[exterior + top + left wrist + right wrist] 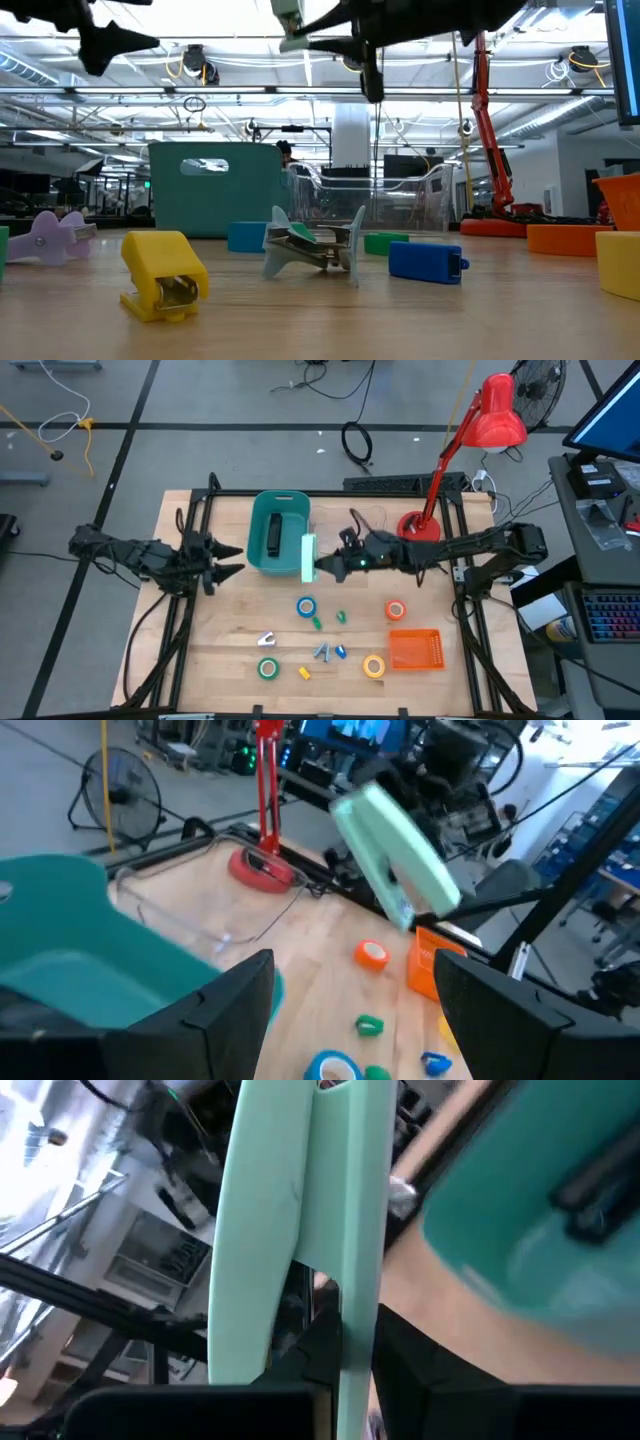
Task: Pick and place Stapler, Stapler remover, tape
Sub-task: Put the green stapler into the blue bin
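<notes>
Teal bin [262, 520] already holds one black stapler [274, 535]; our right gripper [322, 565], jaws clamped on the mint-green stapler [308, 557], hangs at its rim. Our left gripper [232, 560] waits open-jawed and empty, while the four tape rolls [306, 607] and the staple removers [322, 652] remain on the desk [180, 630].

The surface [220, 650] is seen to be pale wood with a visible grain and a matt finish. The mint-green stapler [300, 1230] is made of smooth plastic with a soft sheen, and the teal bin [262, 510] and the orange basket [414, 650] look like plastic too. The staple remover [312, 246] shows bright metal jaws between grey plastic wings, and the red lamp [497, 415] is finished in glossy paint.
</notes>
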Tool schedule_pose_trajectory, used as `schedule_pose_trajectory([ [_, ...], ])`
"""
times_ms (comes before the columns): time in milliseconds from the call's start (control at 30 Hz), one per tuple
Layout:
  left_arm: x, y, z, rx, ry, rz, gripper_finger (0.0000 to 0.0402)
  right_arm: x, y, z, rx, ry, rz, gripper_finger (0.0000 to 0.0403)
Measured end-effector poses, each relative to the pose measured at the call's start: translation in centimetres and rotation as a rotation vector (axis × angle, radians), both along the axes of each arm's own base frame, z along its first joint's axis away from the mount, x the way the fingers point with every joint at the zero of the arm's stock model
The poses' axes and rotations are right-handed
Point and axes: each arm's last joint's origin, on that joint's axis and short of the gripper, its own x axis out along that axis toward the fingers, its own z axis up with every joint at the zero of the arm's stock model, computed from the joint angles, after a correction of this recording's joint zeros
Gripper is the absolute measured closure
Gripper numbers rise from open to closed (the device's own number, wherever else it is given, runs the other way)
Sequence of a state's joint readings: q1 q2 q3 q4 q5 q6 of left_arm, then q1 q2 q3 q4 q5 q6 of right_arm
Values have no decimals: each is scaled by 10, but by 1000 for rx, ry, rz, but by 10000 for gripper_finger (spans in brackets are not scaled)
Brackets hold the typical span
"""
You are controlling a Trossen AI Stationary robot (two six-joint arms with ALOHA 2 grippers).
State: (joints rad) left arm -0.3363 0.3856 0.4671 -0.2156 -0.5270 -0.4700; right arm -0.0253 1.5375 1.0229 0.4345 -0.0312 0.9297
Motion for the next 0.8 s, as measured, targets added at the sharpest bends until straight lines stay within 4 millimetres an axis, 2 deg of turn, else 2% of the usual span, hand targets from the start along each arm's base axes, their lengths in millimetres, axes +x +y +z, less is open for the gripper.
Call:
schedule_pose_trajectory([
  [233, 42, -10, 3, 35, -59, 113, 124, -1, -30, 0, -184, -12, -31, 375],
  [500, 86, -9, 5, 60, -185, 219, 124, -2, -41, 6, -421, -35, -131, 375],
  [800, 136, -1, 38, 240, -69, 386, 124, -3, -47, 9, -694, 38, -309, 375],
])
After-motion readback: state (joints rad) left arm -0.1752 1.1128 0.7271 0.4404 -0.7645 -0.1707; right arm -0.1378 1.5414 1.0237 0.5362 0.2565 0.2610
